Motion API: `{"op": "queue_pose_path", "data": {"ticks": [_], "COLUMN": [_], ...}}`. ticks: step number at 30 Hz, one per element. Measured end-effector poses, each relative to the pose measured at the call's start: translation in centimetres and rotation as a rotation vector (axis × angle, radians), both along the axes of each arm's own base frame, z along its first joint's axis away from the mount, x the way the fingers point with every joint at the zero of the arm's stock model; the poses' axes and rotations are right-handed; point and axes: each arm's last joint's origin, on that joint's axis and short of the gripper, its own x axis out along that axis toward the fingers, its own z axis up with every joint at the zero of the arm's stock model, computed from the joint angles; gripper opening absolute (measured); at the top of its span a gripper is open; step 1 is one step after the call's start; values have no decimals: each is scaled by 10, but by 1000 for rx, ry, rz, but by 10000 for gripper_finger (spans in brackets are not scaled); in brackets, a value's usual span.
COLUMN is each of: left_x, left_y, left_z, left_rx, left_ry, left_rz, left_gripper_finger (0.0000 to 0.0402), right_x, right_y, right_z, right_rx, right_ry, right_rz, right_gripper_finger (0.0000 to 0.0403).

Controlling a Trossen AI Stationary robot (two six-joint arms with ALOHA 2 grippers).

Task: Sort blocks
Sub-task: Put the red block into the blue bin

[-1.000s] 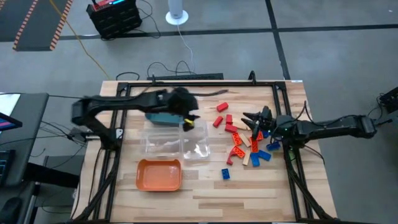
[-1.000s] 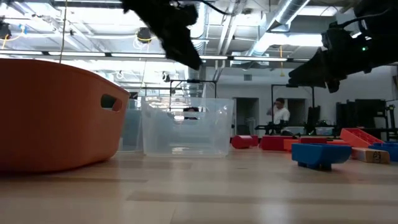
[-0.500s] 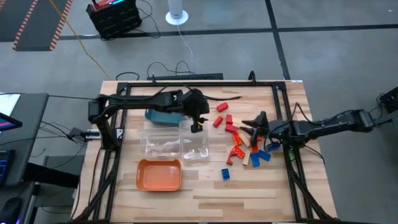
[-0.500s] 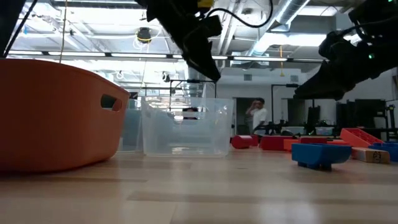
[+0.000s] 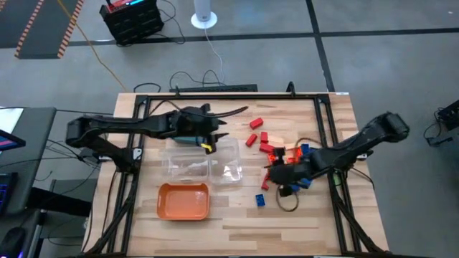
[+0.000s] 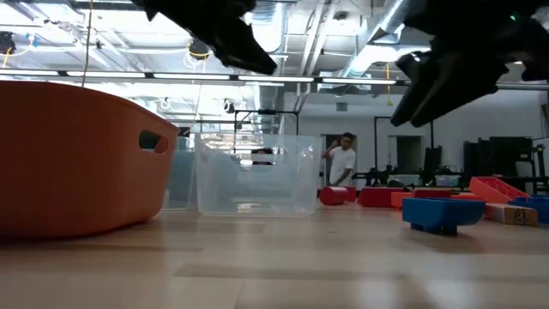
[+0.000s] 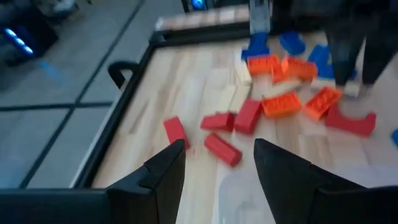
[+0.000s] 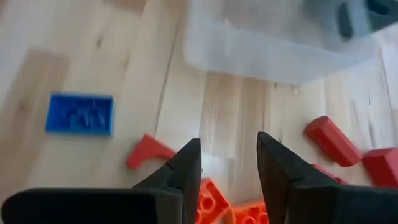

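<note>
The blocks, red, orange, blue and pale tan, lie scattered on the wooden table right of centre (image 5: pixel 276 152). One blue block (image 5: pixel 260 200) lies apart, nearer the front edge. My right gripper (image 5: pixel 275 174) hangs open above the near side of the pile, tilted down, with nothing between its fingers (image 8: pixel 227 158). Its wrist view shows a blue block (image 8: pixel 79 114) and a red arch block (image 8: pixel 147 152) flat on the table. My left gripper (image 5: pixel 214 137) hovers open and empty over the far edge of the clear tray (image 5: pixel 201 163), facing the blocks (image 7: pixel 249 115).
A teal tray (image 5: pixel 185 135) stands behind the clear tray, and an orange tray (image 5: pixel 184 201) stands in front of it, near the front edge. A black frame runs around the table's edges (image 5: pixel 315 100). A person stands far back in the room (image 6: pixel 341 163).
My right gripper has swung toward the table's near edge and a little to the left, over the near side of the pile, and its wrist has rolled. My left gripper first reached right toward the blocks, then drew back left over the trays. Both have stayed open.
</note>
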Motion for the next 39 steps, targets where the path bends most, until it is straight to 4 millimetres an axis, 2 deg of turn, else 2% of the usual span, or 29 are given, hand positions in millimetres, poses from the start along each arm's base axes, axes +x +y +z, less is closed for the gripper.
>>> {"op": "queue_pose_path", "data": {"ticks": [7, 14, 21, 30, 36, 39], "left_x": [-27, -47, -60, -72, -71, -72], "left_y": [-16, -25, -30, -34, -34, -34], "left_z": [-4, -6, 1, 9, 7, 5], "left_rx": [2, -26, -7, 20, 21, 13], "left_ry": [35, 75, 81, 64, 81, 98], "left_rz": [43, 87, 133, 165, 169, 173], "left_gripper_finger": [185, 185, 185, 185, 185, 185], "right_x": [43, 55, 61, 61, 64, 66], "right_y": [8, 12, 15, 15, 16, 17], "right_z": [-13, -18, -39, -34, -48, -49], "right_rx": [-22, -85, -122, -133, -154, -157], "right_ry": [318, 558, 646, 635, 675, 652], "right_rz": [85, 172, 265, 301, 351, 367], "right_gripper_finger": [135, 135, 135, 135, 134, 134]}}
